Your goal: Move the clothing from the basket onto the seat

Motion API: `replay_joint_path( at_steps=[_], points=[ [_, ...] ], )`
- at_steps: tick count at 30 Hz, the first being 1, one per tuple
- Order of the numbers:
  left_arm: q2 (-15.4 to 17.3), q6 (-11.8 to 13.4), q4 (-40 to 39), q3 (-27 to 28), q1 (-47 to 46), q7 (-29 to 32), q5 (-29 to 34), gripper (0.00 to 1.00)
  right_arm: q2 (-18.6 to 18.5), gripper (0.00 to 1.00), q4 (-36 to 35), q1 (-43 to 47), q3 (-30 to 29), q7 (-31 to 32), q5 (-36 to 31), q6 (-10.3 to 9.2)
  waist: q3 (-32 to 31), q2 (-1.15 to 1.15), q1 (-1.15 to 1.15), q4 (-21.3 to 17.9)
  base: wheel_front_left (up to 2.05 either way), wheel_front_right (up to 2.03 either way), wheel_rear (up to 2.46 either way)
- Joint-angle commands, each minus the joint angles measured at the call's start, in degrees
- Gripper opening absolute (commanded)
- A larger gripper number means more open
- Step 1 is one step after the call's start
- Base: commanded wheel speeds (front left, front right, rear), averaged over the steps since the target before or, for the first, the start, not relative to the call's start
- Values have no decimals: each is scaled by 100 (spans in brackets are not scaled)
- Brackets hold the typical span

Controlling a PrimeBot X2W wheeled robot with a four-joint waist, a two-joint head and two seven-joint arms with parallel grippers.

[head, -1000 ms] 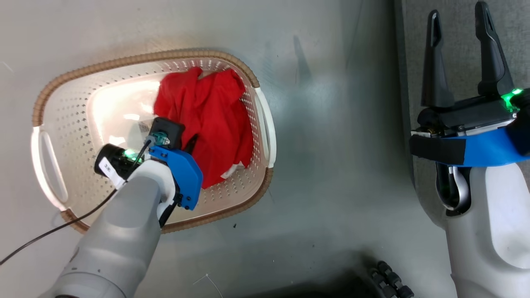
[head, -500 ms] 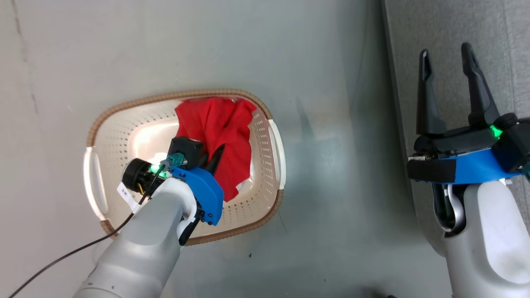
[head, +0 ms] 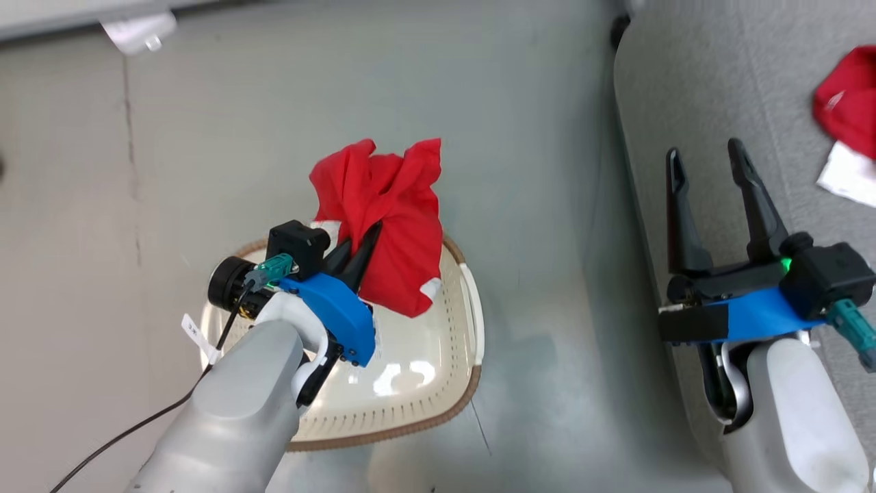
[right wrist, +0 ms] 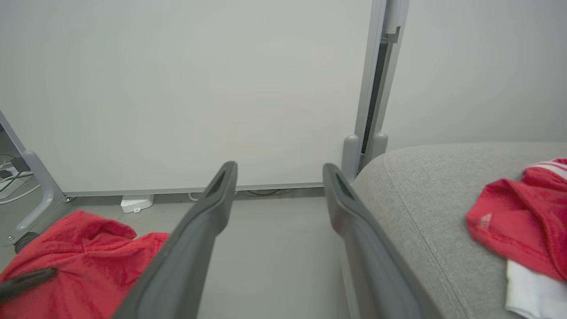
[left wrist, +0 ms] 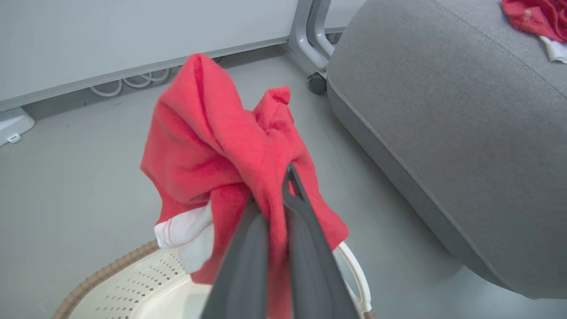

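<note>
My left gripper (head: pixel 359 248) (left wrist: pixel 283 177) is shut on a red garment (head: pixel 387 226) (left wrist: pixel 212 150), which hangs bunched above the cream basket (head: pixel 410 404) (left wrist: pixel 146 283); its white trim shows at the lower edge. The same garment (right wrist: pixel 75 252) sits at the lower left of the right wrist view. A second red garment with white trim (head: pixel 845 116) (left wrist: pixel 536 20) (right wrist: pixel 522 230) lies on the grey seat (head: pixel 684 89) (left wrist: pixel 443 97) (right wrist: pixel 421 195). Over the seat's near edge my right gripper (head: pixel 705 161) (right wrist: pixel 279 170) stands open and holds nothing.
Grey floor (head: pixel 534 137) separates the basket from the seat. A pale wall panel with a grey post (right wrist: pixel 376 88) and a castor foot (left wrist: pixel 316 82) stands behind. Cables and a white box (right wrist: pixel 136 203) lie along the wall base.
My left gripper has lifted the red garment out of the basket, which now looks bare inside. The head camera has tilted up, bringing the second garment on the seat into view.
</note>
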Motion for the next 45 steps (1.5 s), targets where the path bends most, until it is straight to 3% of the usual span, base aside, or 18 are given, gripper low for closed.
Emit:
replay_joint_path(
  at_steps=[1, 13, 30, 45],
  points=[
    [41, 19, -214, 124, 117, -27, 98, 0, 9, 100, 55, 151, 3, -2, 37, -6, -423, 0, 1, 40, 0, 0, 0],
    [94, 93, -1054, 488, 246, -29, 442, 0, -17, 100, 228, 618, 27, -2, 58, -6, -1303, 0, 1, 106, 0, 0, 0],
    [-83, 74, -1468, 279, 309, 28, 466, 0, 4, 100, 333, 1252, 120, -2, 87, -6, -2445, 0, 1, 244, 0, 0, 0],
    [-30, 139, -1673, 178, 489, 159, 364, 0, -84, 100, 292, 1268, 555, -2, 89, -6, -2710, 0, 1, 322, 0, 0, 0]
  ],
)
